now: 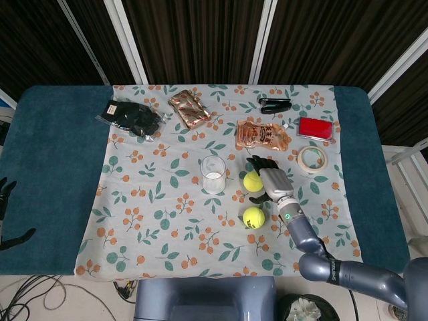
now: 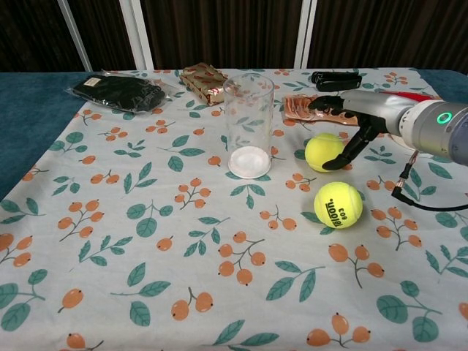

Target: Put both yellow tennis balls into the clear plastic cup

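A clear plastic cup [image 1: 213,174] [image 2: 248,124] stands upright in the middle of the floral cloth, nothing in it. One yellow tennis ball [image 1: 252,180] [image 2: 324,151] lies just right of the cup, and the other tennis ball [image 1: 253,217] [image 2: 338,205] lies nearer the front edge. My right hand [image 1: 271,179] [image 2: 365,110] is at the farther ball's right side, fingers spread above it and the thumb down beside it, gripping nothing. My left hand [image 1: 4,194] shows only at the far left edge of the head view, fingers apart and empty.
Along the back lie a black pouch [image 1: 130,117], a brown packet [image 1: 189,108], an orange snack bag [image 1: 262,136], a black stapler [image 1: 275,105], a red box [image 1: 315,128] and a tape roll [image 1: 311,158]. A thin cable [image 2: 420,205] trails from my right forearm.
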Action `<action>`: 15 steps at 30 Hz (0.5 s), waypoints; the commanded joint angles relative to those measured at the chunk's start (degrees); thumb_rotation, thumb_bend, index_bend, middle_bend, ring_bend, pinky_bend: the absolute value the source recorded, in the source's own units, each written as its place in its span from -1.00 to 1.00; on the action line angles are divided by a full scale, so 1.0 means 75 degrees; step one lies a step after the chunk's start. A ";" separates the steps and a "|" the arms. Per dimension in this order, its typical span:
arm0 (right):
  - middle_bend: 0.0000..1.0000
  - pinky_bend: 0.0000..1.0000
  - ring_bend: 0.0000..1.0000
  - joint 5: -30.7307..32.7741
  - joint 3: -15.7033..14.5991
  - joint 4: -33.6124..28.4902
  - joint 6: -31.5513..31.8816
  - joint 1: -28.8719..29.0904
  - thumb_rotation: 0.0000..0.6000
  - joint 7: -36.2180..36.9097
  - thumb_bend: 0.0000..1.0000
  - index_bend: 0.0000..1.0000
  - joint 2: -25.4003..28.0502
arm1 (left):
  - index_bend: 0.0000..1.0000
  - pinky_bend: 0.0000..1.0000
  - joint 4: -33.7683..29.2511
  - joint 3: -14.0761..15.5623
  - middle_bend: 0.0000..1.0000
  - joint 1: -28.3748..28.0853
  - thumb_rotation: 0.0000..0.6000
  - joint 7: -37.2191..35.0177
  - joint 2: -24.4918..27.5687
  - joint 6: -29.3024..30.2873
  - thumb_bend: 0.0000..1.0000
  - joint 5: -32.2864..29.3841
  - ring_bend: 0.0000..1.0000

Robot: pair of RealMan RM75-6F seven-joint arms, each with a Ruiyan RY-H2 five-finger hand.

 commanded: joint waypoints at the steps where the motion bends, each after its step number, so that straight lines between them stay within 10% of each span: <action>1: -1.00 -1.00 -0.97 0.0078 -0.0017 0.0177 -0.0036 0.0104 1.00 -0.0145 -0.49 -0.81 -0.0120 | -0.84 -0.94 -0.0013 0.0004 -1.00 0.0005 1.00 0.0002 0.0012 -0.0012 -0.97 -0.0016 -1.00; 15: -0.87 -1.00 -0.82 0.0305 -0.0088 0.1000 -0.0167 0.0194 1.00 -0.0187 -0.49 -0.71 -0.0645 | -0.84 -0.94 -0.0280 0.0017 -1.00 0.0145 1.00 0.0270 0.0063 0.0284 -0.97 0.0068 -1.00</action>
